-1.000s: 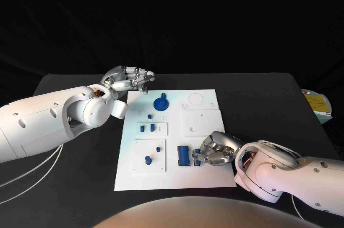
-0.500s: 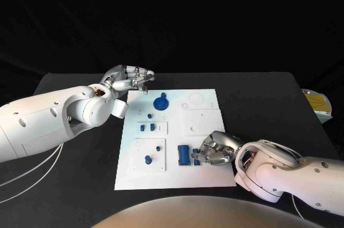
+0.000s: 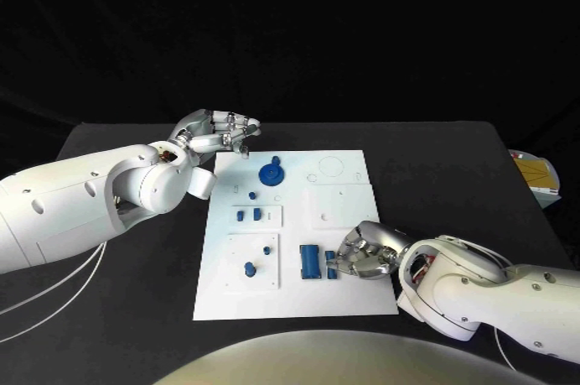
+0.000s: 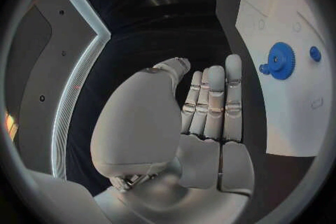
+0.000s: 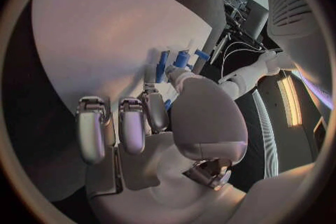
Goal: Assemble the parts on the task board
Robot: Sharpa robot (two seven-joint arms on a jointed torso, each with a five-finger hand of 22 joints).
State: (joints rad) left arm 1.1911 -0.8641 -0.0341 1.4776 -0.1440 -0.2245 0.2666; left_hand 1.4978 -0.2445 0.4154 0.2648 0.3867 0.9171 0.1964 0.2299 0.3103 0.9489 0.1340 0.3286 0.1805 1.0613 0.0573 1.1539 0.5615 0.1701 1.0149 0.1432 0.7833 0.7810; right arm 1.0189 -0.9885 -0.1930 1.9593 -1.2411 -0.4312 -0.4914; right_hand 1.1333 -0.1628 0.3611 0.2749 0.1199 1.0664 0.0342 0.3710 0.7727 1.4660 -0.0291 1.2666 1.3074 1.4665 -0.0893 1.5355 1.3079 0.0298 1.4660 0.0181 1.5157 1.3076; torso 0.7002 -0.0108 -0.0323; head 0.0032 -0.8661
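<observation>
**Right hand working small blue part at board's near edge**

Task board [image 3: 339,210] is the landmark. Left hand [image 3: 219,134] off its far-left corner, fingers straight and together, empty. Right hand [image 3: 366,252] on the near-right area, fingers curled around a small blue bar [image 3: 331,265] beside the blue block [image 3: 309,262]; actual grip: cannot tell. Blue gear [image 3: 272,174] sits far-left on board. Risk: bar slips or knocks the block if fingers shift. Versus 1 s earlier: right hand slightly shifted, left hand unchanged.
</observation>
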